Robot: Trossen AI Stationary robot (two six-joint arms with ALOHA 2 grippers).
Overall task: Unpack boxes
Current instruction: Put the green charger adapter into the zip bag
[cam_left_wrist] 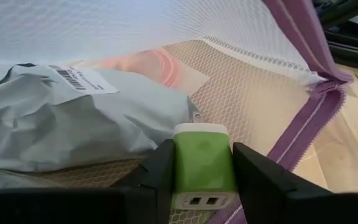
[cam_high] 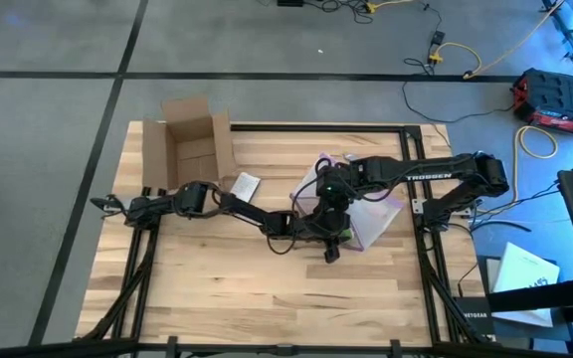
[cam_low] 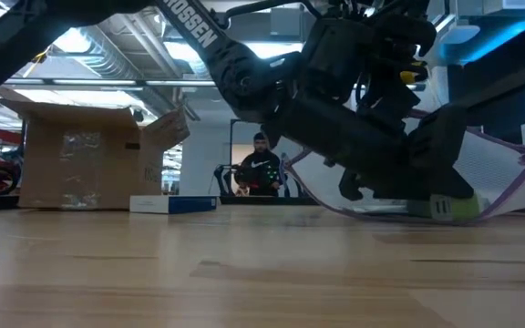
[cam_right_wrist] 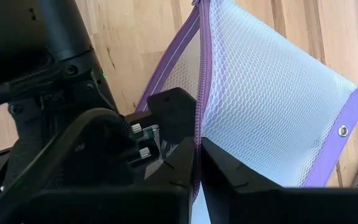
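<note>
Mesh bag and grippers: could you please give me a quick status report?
Left gripper shut on green charger at mesh bag mouth. Right gripper shut on bag's purple edge. Cardboard box open, far corner.

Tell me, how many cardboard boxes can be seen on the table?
1. The open cardboard box stands at the far left corner of the table, flaps up, away from both arms. Others may be hidden behind the arms or the mesh bag.
</note>
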